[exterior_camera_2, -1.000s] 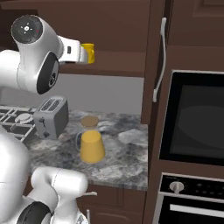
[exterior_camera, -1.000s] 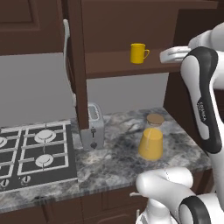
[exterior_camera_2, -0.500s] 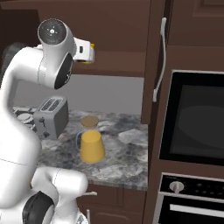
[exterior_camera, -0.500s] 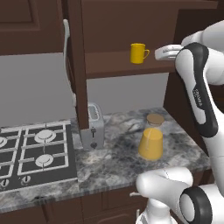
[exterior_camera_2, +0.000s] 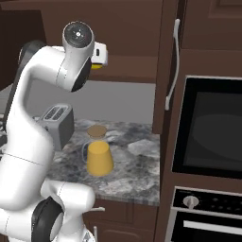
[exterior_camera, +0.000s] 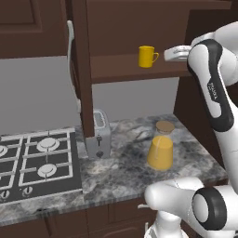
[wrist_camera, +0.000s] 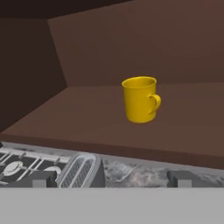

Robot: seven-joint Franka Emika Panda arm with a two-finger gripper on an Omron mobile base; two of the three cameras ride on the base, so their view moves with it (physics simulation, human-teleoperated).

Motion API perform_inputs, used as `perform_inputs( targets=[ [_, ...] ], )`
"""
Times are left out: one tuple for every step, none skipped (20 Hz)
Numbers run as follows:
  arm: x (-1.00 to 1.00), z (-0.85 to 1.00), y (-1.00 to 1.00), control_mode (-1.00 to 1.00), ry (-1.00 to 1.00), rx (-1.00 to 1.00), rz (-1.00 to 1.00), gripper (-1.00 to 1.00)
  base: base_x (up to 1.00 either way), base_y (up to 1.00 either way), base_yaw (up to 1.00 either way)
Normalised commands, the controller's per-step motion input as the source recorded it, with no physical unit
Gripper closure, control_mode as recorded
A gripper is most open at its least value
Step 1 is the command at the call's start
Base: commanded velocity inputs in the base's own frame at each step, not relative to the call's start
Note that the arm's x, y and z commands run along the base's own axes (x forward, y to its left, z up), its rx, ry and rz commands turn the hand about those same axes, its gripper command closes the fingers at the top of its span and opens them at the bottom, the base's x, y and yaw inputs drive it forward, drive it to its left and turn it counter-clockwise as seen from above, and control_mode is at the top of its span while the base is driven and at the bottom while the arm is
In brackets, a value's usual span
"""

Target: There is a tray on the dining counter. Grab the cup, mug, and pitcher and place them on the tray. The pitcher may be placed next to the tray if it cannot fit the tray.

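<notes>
Golden-yellow mug (exterior_camera: pixel 147 56) is seen upright on a dark brown wooden shelf (exterior_camera: pixel 135 69), handle turned toward the gripper (exterior_camera: pixel 171 53) side in the left base view. The gripper is held level with the shelf, near the mug but apart from it, nothing between the fingers. Jaws are spread wide; in the hand view the two dark finger tips (wrist_camera: pixel 41 178) are set far apart at the bottom, with the mug (wrist_camera: pixel 140 99) centred further back on the shelf (wrist_camera: pixel 87 118), handle at its right.

Below, the orange-yellow pitcher (exterior_camera: pixel 161 147) with a tan cork-like lid is stood on the grey marbled stone countertop (exterior_camera: pixel 125 172), well apart from the gripper. A silver toaster (exterior_camera: pixel 99 134) is placed left of the pitcher, just beside a black stove (exterior_camera: pixel 37 160) with white burner rings.

In the right base view the pitcher (exterior_camera_2: pixel 98 152) is shown on the countertop (exterior_camera_2: pixel 132 175) with the toaster (exterior_camera_2: pixel 57 124) partly hidden behind the white arm. A black built-in oven (exterior_camera_2: pixel 208 127) is set at the right, with a tall cabinet door and pale handle (exterior_camera_2: pixel 171 64) beside it. The mug is mostly hidden by the arm there.
</notes>
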Motion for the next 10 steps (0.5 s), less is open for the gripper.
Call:
perform_inputs(
  targets=[
    [0.25, -0.03, 0.0, -1.0, 0.0, 0.0, 0.05, -1.0, 0.0, 0.0, 0.0],
    [0.38, 0.0, 0.0, -1.0, 0.0, 0.0, 0.03, -1.0, 0.0, 0.0, 0.0],
    [0.41, 0.0, 0.0, -1.0, 0.0, 0.0, 0.02, -1.0, 0.0, 0.0, 0.0],
    [0.38, -0.02, 0.0, -1.0, 0.0, 0.0, 0.03, -1.0, 0.0, 0.0, 0.0],
    [0.35, -0.05, 0.0, -1.0, 0.0, 0.0, 0.03, -1.0, 0.0, 0.0, 0.0],
    [0.33, -0.1, 0.0, -1.0, 0.0, 0.0, 0.03, -1.0, 0.0, 0.0, 0.0],
    [0.38, -0.15, 0.0, -1.0, 0.0, 0.0, 0.03, -1.0, 0.0, 0.0, 0.0],
    [0.42, -0.13, 0.0, -1.0, 0.0, 0.0, 0.02, -1.0, 0.0, 0.0, 0.0],
    [0.39, -0.14, 0.0, -1.0, 0.0, 0.0, 0.02, -1.0, 0.0, 0.0, 0.0],
    [0.37, -0.16, 0.0, -1.0, 0.0, 0.0, 0.02, -1.0, 0.0, 0.0, 0.0]
  ],
)
